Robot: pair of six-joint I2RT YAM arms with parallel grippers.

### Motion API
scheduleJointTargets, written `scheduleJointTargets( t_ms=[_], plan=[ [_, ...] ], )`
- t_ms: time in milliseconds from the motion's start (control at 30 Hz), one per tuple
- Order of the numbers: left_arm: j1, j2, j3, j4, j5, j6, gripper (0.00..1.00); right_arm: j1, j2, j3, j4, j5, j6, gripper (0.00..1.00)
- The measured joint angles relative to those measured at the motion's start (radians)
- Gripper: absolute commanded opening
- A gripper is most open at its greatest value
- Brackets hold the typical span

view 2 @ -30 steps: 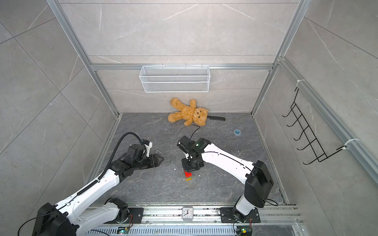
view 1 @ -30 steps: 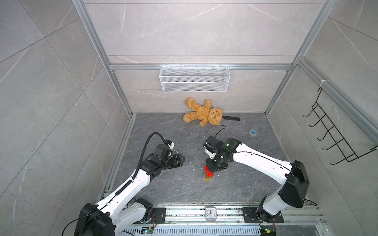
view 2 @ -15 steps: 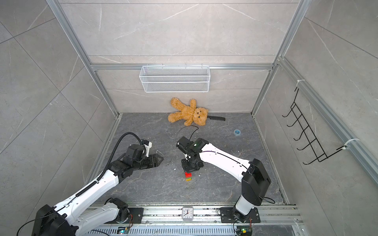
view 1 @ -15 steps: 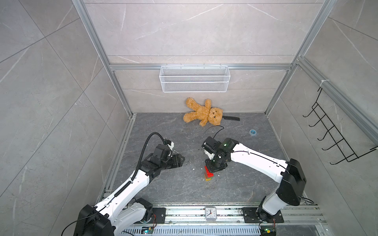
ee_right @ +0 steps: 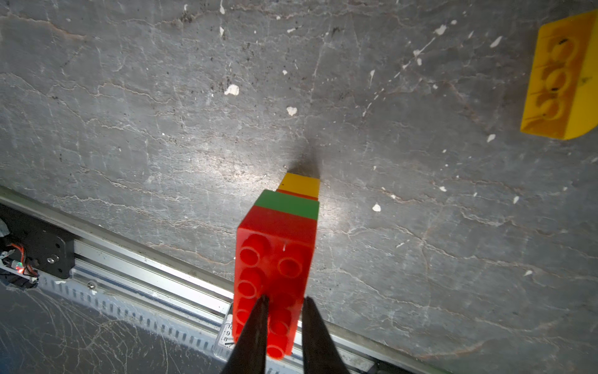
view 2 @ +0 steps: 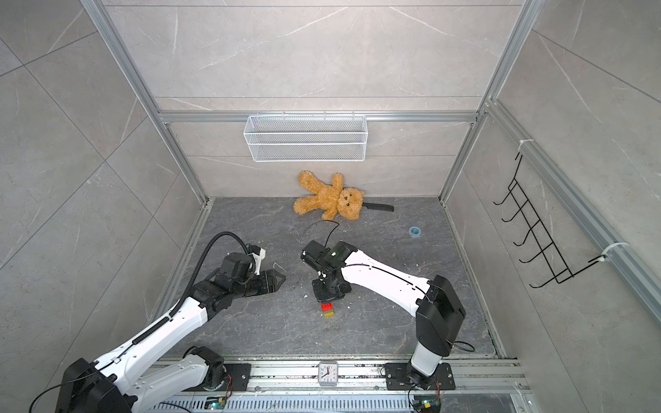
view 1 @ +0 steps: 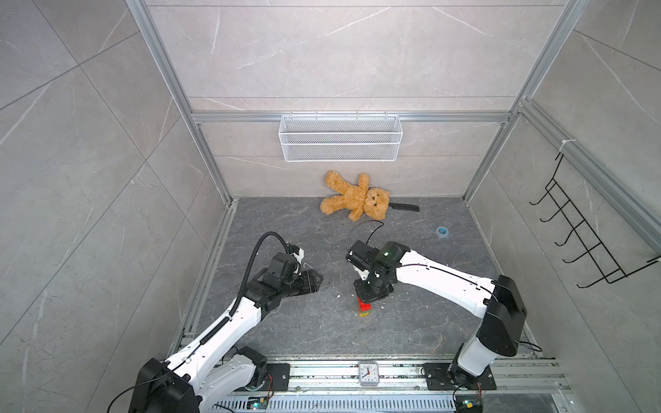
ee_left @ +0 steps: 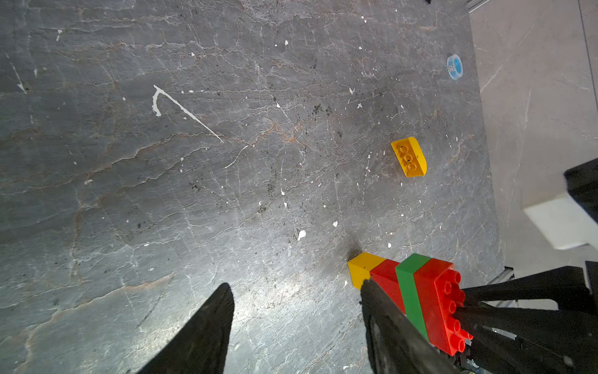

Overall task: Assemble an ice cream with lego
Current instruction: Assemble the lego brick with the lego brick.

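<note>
A stack of lego [view 1: 365,309] [view 2: 328,310] stands on the dark floor. From the bottom it is yellow, red, green, then a studded red brick [ee_right: 275,255]. My right gripper [ee_right: 284,298] [view 1: 365,298] points down onto it. Its jaws are narrow and pinch one row of studs on that top red brick. The rounded yellow brick [ee_left: 409,157] [ee_right: 563,81] lies on its side, apart from the stack. It is hidden in both top views. My left gripper [ee_left: 296,283] [view 1: 318,280] hovers open and empty to the left of the stack [ee_left: 417,291].
A teddy bear [view 1: 357,200] lies on a black-handled knife [view 1: 406,206] at the back wall, under a wire basket [view 1: 339,139]. A blue tape roll [view 1: 442,231] sits back right. A small clock [view 1: 368,372] stands on the front rail. Black hooks [view 1: 586,243] hang on the right wall.
My right gripper's jaws have narrowed over the top of the stack, and that arm has shifted slightly. The left arm has stayed put.
</note>
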Motion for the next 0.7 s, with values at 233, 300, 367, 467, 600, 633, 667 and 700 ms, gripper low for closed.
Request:
scheduleJointTargets(
  t_ms=[233,300,367,467,600,633,667,700],
  plan=[
    [0.000,-0.019,0.000,-0.019,-0.004,0.000,0.65,0.001,-0.005,-0.017,-0.002,0.023,0.008,0.24],
    [0.000,-0.023,0.000,-0.020,-0.004,0.000,0.65,0.001,-0.010,-0.017,-0.013,0.042,0.012,0.26],
    [0.000,-0.026,0.000,-0.021,-0.004,0.000,0.65,0.001,-0.014,-0.013,-0.023,0.054,0.015,0.29],
    [0.000,-0.028,0.000,-0.023,-0.004,0.000,0.65,0.001,-0.015,-0.007,-0.031,0.067,0.018,0.32],
    [0.000,-0.028,0.000,-0.023,-0.004,0.000,0.65,0.002,-0.015,-0.001,-0.044,0.080,0.018,0.38],
    [0.000,-0.028,0.000,-0.023,-0.004,0.000,0.65,0.002,-0.015,0.000,-0.046,0.083,0.018,0.39],
    [0.000,-0.028,0.000,-0.023,-0.004,0.000,0.63,0.002,-0.016,0.001,-0.048,0.087,0.018,0.40],
    [0.000,-0.028,0.000,-0.023,-0.004,0.000,0.61,0.002,-0.018,0.001,-0.050,0.089,0.018,0.40]
  ],
)
